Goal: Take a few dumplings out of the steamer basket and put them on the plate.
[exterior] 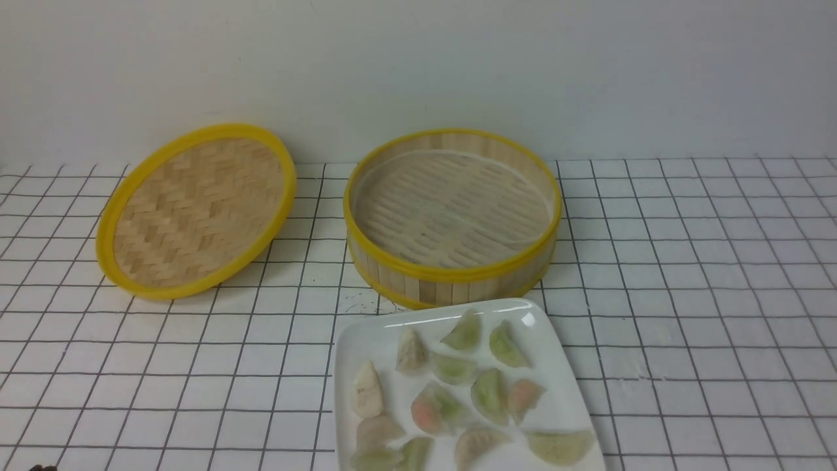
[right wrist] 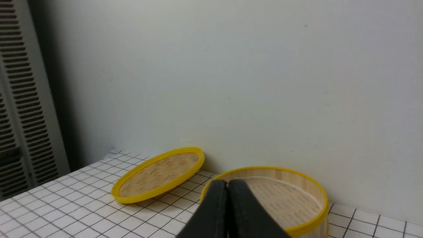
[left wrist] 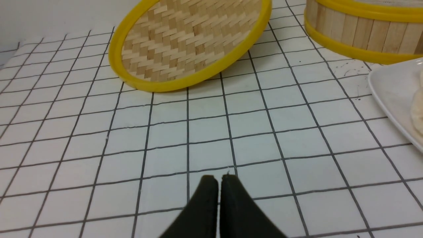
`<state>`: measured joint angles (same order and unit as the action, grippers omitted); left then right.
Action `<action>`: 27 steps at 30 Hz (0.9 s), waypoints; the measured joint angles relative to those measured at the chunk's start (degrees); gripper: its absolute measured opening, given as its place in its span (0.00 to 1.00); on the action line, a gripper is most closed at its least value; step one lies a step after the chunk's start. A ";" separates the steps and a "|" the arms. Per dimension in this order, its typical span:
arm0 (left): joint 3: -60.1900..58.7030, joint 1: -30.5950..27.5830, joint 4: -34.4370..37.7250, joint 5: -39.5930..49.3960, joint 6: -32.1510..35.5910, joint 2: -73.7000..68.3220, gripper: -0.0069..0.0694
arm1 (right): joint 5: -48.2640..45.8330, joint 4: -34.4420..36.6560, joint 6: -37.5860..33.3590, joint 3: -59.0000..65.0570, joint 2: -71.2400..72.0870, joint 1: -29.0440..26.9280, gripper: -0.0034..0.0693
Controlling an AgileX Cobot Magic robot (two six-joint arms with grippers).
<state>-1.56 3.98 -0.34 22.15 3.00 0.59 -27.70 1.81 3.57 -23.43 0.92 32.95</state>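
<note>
In the left wrist view the left gripper (left wrist: 218,178) sits at the bottom centre of the frame, its two dark jaws pressed together with only a thin seam between them and nothing caught there; below it is bare gridded table (left wrist: 198,132). The right gripper (right wrist: 227,185), at the bottom centre of its own wrist view, is likewise pinched closed and empty, raised with the wall filling most of the frame behind it. Neither gripper appears in the front view.

Outward from the jaws, the woven lid (exterior: 196,210) lies tilted in the left half of the front view, its far edge propped higher near the wall. The steamer basket (exterior: 452,271) stands in the centre, and its slatted floor shows no dumplings at all.

The plate (exterior: 556,412) sits at the bottom centre of the front view, just in front of the basket and partly cut off by the lower edge. On it lie about a dozen dumplings of mixed colours, among them the pale green dumplings (exterior: 506,345) near the plate's upper edge, with another (exterior: 465,332) just to the left.

Judging from this, the transfer looks not yet begun: the basket is empty, the plate is still loaded, and both arms are drawn clear. All of it is left to do.
</note>
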 joint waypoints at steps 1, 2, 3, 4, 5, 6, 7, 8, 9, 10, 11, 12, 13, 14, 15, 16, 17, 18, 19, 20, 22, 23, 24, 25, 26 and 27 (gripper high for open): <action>0.00 0.00 0.00 0.00 0.00 0.00 0.08 | 0.00 1.11 -1.22 0.00 0.00 0.00 0.03; 0.00 0.00 0.00 0.00 0.00 0.00 0.08 | 0.00 1.67 -1.99 0.00 0.00 0.00 0.03; 0.00 0.00 0.00 0.00 0.00 0.00 0.08 | 0.00 1.74 -2.39 0.11 0.00 0.00 0.03; 0.00 0.00 0.00 0.00 0.00 0.00 0.08 | 0.29 1.59 -2.69 0.84 0.00 0.00 0.03; 0.00 0.00 0.00 0.00 0.00 0.00 0.08 | 0.37 0.95 -2.95 1.65 0.00 -0.22 0.03; 0.00 0.00 0.00 0.00 0.00 0.00 0.08 | 0.45 0.81 -3.04 1.82 0.00 -0.37 0.03; 0.00 0.00 0.00 0.00 0.00 0.00 0.08 | 0.45 -0.17 -3.10 2.81 0.00 -1.39 0.03; 0.00 0.00 0.00 0.00 0.00 0.00 0.08 | 0.58 -1.81 -3.24 4.54 0.00 -3.81 0.03; 0.00 0.00 0.00 0.00 0.00 0.00 0.08 | 0.58 -2.37 -3.24 6.08 0.00 -6.38 0.03; 0.00 0.00 0.00 0.00 0.00 0.00 0.08 | 0.58 -2.93 -3.24 7.48 0.00 -8.66 0.03; 0.00 0.00 0.00 0.00 0.00 0.00 0.08 | 0.58 -3.37 -3.24 9.74 0.00 -12.70 0.03; 0.00 0.00 0.00 0.00 0.00 0.00 0.08 | 0.58 -3.47 -3.24 10.52 0.00 -13.27 0.03; 0.00 0.00 0.00 0.00 0.00 0.00 0.08 | 0.53 -3.53 -3.24 13.65 0.00 -18.13 0.03; 0.00 0.00 0.00 0.00 0.00 0.00 0.08 | 0.53 -3.66 -3.24 15.60 0.00 -20.54 0.03; 0.00 0.00 0.00 0.00 0.00 0.00 0.08 | 0.53 -3.71 -3.24 17.55 0.00 -22.66 0.03; 0.00 0.00 0.00 0.00 0.00 0.00 0.08 | 0.53 -3.71 -3.24 19.11 0.00 -23.81 0.03; 0.00 0.00 0.00 0.00 0.00 0.00 0.08 | 0.53 -3.71 -3.24 21.05 0.00 -25.79 0.03; 0.00 0.00 0.00 0.00 0.00 0.00 0.08 | 0.59 -3.65 -3.24 22.86 0.00 -27.14 0.03; 0.00 0.00 0.00 0.00 0.00 0.00 0.08 | 0.59 -3.65 -3.24 23.17 0.00 -27.38 0.03; 0.00 0.00 0.00 -0.04 0.00 0.00 0.08 | 2.85 -3.38 -3.24 24.16 -0.06 -29.15 0.03; 0.00 0.00 0.00 -0.04 0.00 0.00 0.08 | 4.30 -2.86 -3.24 24.47 -0.06 -29.90 0.03; 0.00 0.00 0.00 -0.04 0.00 0.00 0.08 | 4.86 -2.60 -3.24 24.53 -0.06 -30.10 0.03; 0.00 0.00 0.00 -0.04 0.00 0.00 0.08 | 5.15 -2.35 -3.24 24.58 -0.06 -30.10 0.03; 0.00 0.00 0.00 -0.04 0.00 0.00 0.08 | 5.21 -2.28 -3.24 24.53 -0.06 -30.10 0.03; 0.00 0.00 0.00 -0.04 0.00 0.00 0.08 | 5.21 -2.20 -3.24 24.58 -0.06 -30.10 0.03; 0.00 0.00 0.00 -0.04 0.00 0.00 0.08 | 5.21 -2.21 -3.24 24.58 -0.06 -30.10 0.03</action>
<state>-1.56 3.98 -0.34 22.11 3.00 0.59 -22.49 -0.40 0.33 1.15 0.86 2.86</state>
